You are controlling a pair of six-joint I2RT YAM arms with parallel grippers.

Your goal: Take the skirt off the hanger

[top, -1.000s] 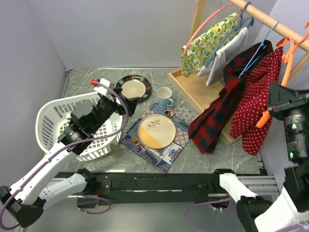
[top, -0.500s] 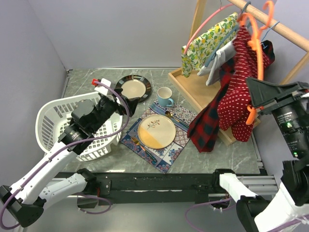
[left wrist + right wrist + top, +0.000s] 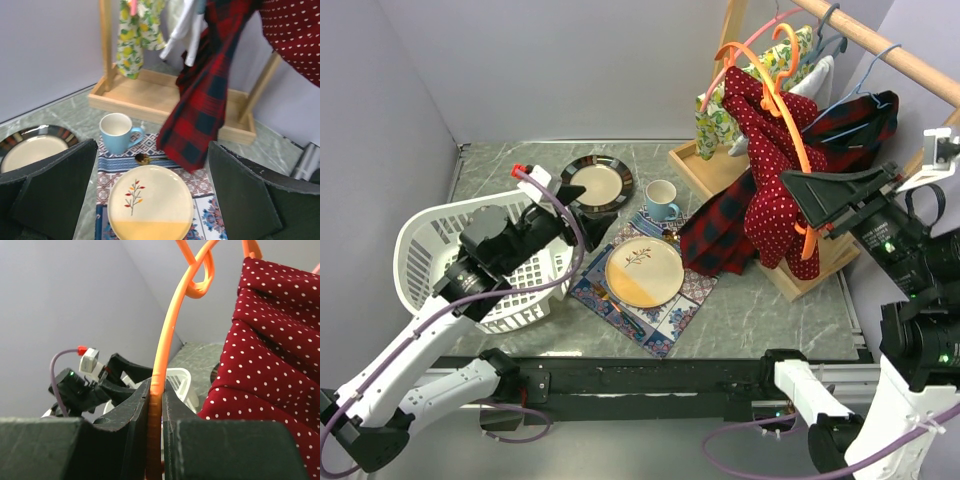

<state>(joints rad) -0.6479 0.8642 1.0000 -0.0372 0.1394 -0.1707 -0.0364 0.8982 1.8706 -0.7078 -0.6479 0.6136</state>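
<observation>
No readable text, label, brand, number or sign in any view; plate [image 3: 644, 272] shows only a twig drawing.

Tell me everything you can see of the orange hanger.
The hanger is thin orange plastic, by its look, with a curled hook at the top and long curved arms. The red, white-dotted skirt hangs draped over it. The right pincer is shut on one arm near its lower end and holds the hanger tilted in the air, left of the wooden rail. The hook seems clear of the rail.
</observation>
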